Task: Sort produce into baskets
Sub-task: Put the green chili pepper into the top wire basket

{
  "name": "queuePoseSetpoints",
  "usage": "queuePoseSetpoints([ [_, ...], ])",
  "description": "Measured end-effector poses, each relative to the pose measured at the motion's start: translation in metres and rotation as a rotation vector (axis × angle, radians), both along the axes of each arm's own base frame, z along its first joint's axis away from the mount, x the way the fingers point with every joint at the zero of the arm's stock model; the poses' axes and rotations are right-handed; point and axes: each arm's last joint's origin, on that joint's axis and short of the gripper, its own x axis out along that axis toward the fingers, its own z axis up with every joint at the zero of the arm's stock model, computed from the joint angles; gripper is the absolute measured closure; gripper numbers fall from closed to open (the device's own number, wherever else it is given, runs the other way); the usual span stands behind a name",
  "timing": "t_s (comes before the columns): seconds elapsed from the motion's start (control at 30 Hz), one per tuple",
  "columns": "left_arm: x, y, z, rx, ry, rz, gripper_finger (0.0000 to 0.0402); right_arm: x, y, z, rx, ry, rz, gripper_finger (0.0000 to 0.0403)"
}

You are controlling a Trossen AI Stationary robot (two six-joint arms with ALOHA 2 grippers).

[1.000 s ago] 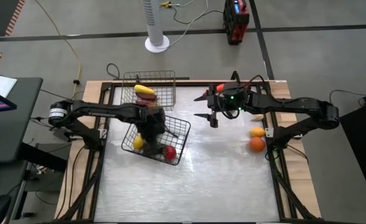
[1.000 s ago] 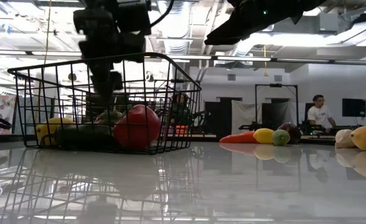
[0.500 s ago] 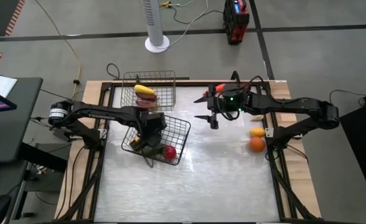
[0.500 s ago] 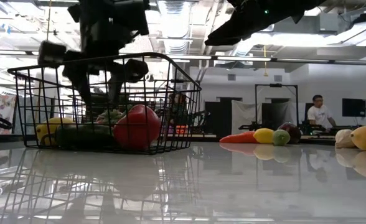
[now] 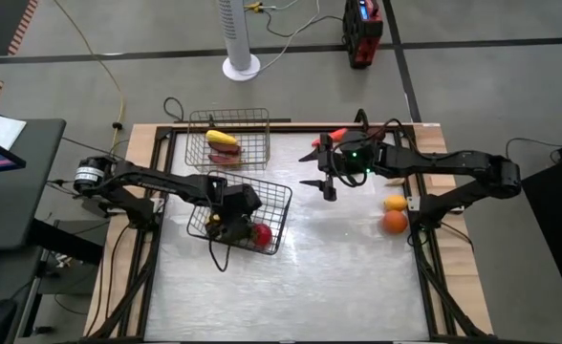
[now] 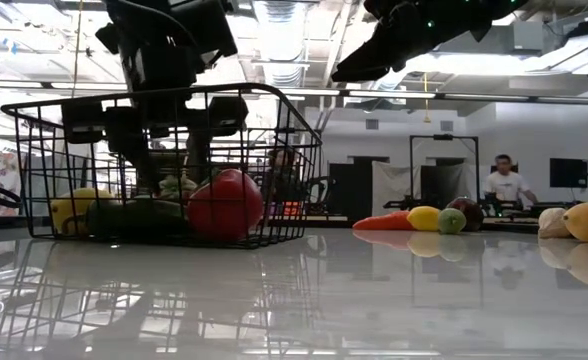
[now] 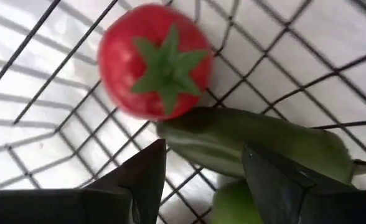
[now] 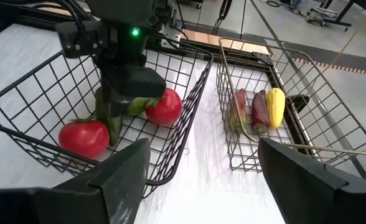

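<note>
My left gripper [image 5: 226, 218] is open and empty inside the dark wire basket [image 5: 273, 203], low over its contents. In the left wrist view its fingers stand on either side of a long green vegetable [image 7: 251, 146], next to a red tomato [image 7: 153, 59]. The basket also holds a yellow piece [image 6: 69, 210] and a second red one [image 8: 164, 107]. The silvery wire basket [image 5: 252, 119] at the far edge holds a yellow piece [image 5: 221, 139] and red ones. My right gripper [image 5: 312, 167] is open and empty, raised above the table right of both baskets.
Loose produce lies at the table's right side: a yellow piece [image 5: 394, 203], an orange one [image 5: 395, 222] and a red one [image 5: 338, 134] at the far edge. The low view shows several more in a row [image 6: 424, 217]. People show in the room behind.
My left gripper has gone down deeper into the dark basket, toward the table's near edge, and its fingers have turned. The dark basket has shifted a little on the table.
</note>
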Motion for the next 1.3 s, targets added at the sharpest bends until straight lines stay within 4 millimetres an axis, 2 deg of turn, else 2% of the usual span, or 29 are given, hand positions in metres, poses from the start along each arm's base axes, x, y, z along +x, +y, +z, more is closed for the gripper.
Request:
queuePoseSetpoints([
  [0.2,-0.002,-0.002,-0.001,0.053,-0.023,-0.233,0.0205,0.0,-0.001,0.0,-0.002,-0.005,-0.006,0.0078],
  [0.57,-0.013,-0.003,-0.021,0.364,-0.058,-0.716,0.0205,-0.002,-0.011,0.002,0.0,-0.018,-0.044,0.0078],
  [0.73,-0.013,-0.001,-0.024,0.474,-0.02,-0.771,0.0205,-0.002,-0.011,0.002,-0.017,-0.017,-0.036,0.0078],
  [0.93,-0.017,-0.003,-0.03,0.538,-0.038,-0.973,0.0205,-0.003,-0.016,0.002,-0.026,-0.022,-0.051,0.0078],
  [1.3,-0.008,-0.012,-0.03,0.675,-0.109,-0.95,0.0205,-0.007,-0.028,0.004,-0.027,-0.041,-0.099,0.0078],
])
